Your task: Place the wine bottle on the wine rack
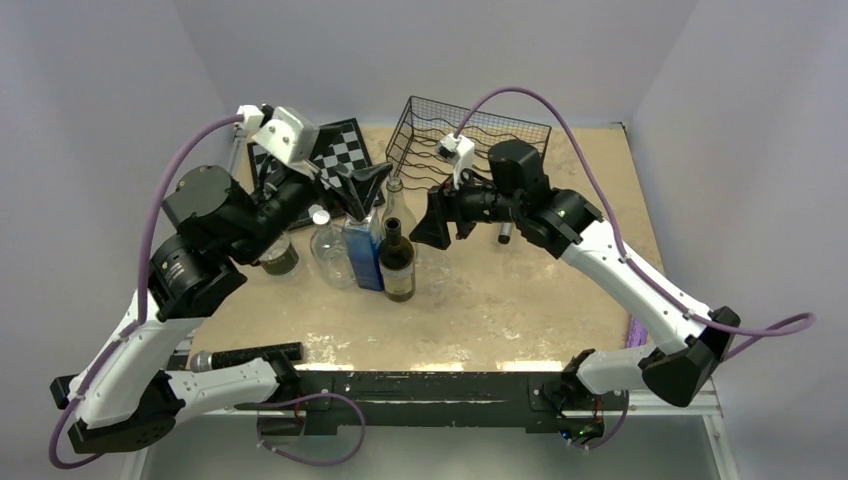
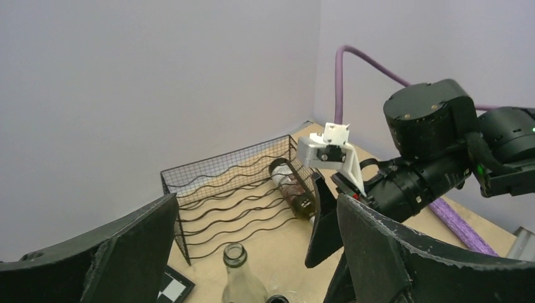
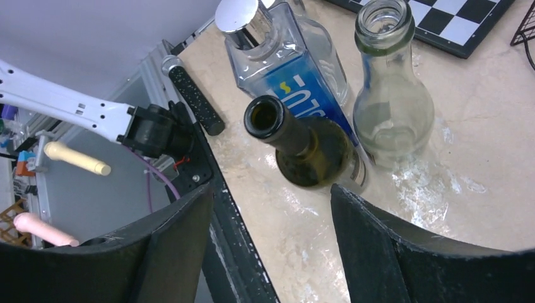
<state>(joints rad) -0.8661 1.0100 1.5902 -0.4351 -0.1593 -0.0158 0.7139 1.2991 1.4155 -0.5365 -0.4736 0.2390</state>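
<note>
Dark glass wine bottle (image 1: pixel 397 265) upright; wavy black-wire wine rack (image 1: pixel 505 130).

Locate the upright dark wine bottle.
In the top view, the dark wine bottle stands mid-table, beside the blue-labelled bottle on its left, in front of the uncapped clear bottle, near the right gripper.

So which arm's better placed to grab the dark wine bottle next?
Right. The dark wine bottle stands just ahead of the open right fingers, and the wine rack is on that side. The left fingers hover over the clear bottle.
</note>
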